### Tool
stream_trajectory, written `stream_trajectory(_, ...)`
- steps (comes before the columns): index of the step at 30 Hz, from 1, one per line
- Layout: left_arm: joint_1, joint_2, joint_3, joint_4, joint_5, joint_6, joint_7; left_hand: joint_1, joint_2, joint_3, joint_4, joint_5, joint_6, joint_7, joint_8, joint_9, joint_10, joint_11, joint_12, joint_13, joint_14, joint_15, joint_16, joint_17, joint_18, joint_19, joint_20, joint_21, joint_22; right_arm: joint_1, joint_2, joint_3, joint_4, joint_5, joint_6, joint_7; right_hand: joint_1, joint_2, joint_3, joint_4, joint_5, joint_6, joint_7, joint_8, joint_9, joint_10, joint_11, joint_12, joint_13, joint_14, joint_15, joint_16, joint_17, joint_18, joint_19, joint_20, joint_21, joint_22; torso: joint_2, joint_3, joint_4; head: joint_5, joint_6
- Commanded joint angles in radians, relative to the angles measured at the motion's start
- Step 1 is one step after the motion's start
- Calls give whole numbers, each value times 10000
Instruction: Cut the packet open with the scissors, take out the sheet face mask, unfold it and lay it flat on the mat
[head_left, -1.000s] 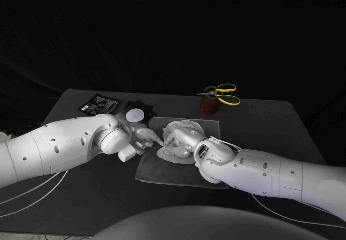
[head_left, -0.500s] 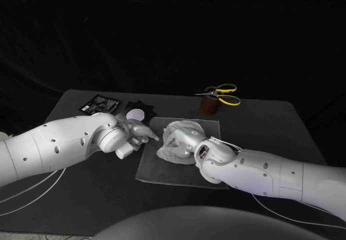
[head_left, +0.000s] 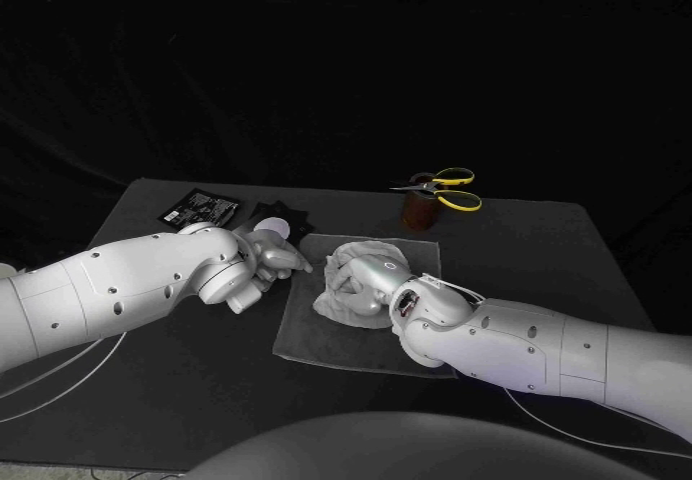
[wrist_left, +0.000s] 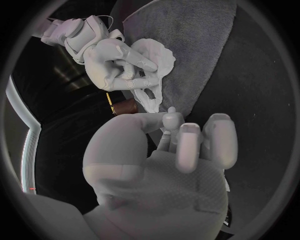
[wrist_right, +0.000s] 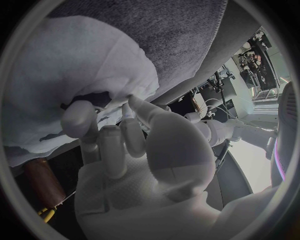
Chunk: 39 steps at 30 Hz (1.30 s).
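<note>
The sheet face mask (head_left: 351, 247) lies crumpled in a white heap on the far part of the grey mat (head_left: 325, 345), which sits in the middle of the black table (head_left: 534, 250). The right hand (head_left: 368, 280) rests on top of the heap and grasps it, with a fold of the mask pinched between thumb and fingers. The right wrist view shows those fingertips (wrist_right: 81, 120) pressed into the white sheet. The left hand (head_left: 264, 268) hovers at the mat's left edge, just beside the mask but apart from it. Nothing shows in its grasp, and its fingers (wrist_left: 187, 145) lie close together. I cannot tell whether it is slack or clenched. The black packet (head_left: 198, 208) lies at the far left of the table. The yellow-handled scissors (head_left: 444, 188) rest on a brown holder (head_left: 420, 210) at the far edge.
</note>
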Motion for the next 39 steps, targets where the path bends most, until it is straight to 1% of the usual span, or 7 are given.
stream_trajectory(1, -26, -109, -30, -77, -853, -848, 490, 109, -92, -10, -134, 35, 661, 502, -78, -1773, 31, -41, 7, 62, 704, -93, -21, 1354, -30, -118, -39, -84, 395, -12, -18, -9, -14, -90, 45, -66, -43, -5, 34, 10, 15, 49, 52, 20, 17, 32, -18, 52, 314, 718, -33, 47, 1163, 65, -11, -70, 30, 1117, 10, -15, 0, 0, 1)
stream_trajectory(8, -41, -290, -11, 178, -82, -1219, 1825, 603, -270, -180, -498, 39, 1986, 509, 736, -1411, -509, 58, -400, -595, 588, -25, -173, 1021, 69, -382, 2, -414, 22, -12, -47, -9, -6, -59, -99, 14, -43, -5, 34, 10, 15, 49, 52, 20, 17, 32, -18, 52, 314, 718, -33, 47, 1163, 65, -11, -70, 30, 1117, 5, -21, -4, 5, 1)
stream_trajectory(14, -83, -624, 9, 532, 369, -1345, 3118, 1117, -455, -489, -902, 37, 2281, 504, 1276, -1177, -996, 65, -815, -1278, 516, -11, -246, 870, 120, -519, 27, -583, -164, -17, -81, -10, 2, 16, -230, 116, -67, -24, 61, 7, 15, 48, 56, 6, 8, 41, -16, 63, 324, 720, -33, 51, 1170, 59, -3, -74, 55, 1122, 2, -12, 14, -2, 1)
stream_trajectory(17, -120, -804, 14, 721, 340, -1210, 3585, 1405, -546, -635, -1093, 40, 2137, 514, 1480, -1086, -1990, 87, -1590, -2426, 288, 5, -500, 328, 239, -846, 25, -979, -599, -23, -98, -10, -4, 112, -345, 238, -67, -24, 61, 7, 15, 48, 56, 6, 8, 41, -16, 63, 324, 720, -33, 51, 1170, 59, -3, -74, 55, 1122, 1, -9, 21, 1, 1)
stream_trajectory(29, -221, -1144, 11, 1158, -1179, -1066, 3311, 1708, -515, -991, -1125, 39, 2083, 478, 2032, -869, -2049, 64, -1689, -2658, 315, -11, -460, 416, 212, -778, 28, -913, -526, -34, -230, -10, 129, 1373, -1848, 2060, -69, -36, 98, -8, 23, 75, 47, 8, 5, 47, -20, 72, 333, 729, -34, 69, 1207, 49, 9, -76, 102, 1133, -17, -3, 15, 113, 1)
stream_trajectory(35, -290, -1288, 0, 1227, -1787, -1008, 3125, 1803, -542, -1281, -1084, 37, 2340, 284, 2693, -565, -1356, -103, -1163, -2071, 417, -143, -372, 602, 171, -635, -81, -773, -380, -36, -395, -9, 502, 1430, -1549, 1823, -135, -93, 96, -2, 29, 263, -4, 107, 41, 46, -56, 68, 329, 733, -57, 74, 1216, 52, 12, -90, 103, 1133, -4, 2, -3, 245, 1)
stream_trajectory(39, -350, -1384, -9, 1275, -1936, -1229, 3163, 1745, -494, -1345, -952, 38, 2265, 257, 2826, -493, -1151, -136, -1015, -1882, 448, -177, -347, 659, 159, -600, -123, -744, -351, -44, -432, -9, 679, 1139, -1025, 1279, -205, -148, 57, 20, 29, 314, -24, 140, 54, 60, -73, 86, 344, 737, -71, 84, 1235, 43, 31, -100, 161, 1146, 1, -3, 1, 294, 1)
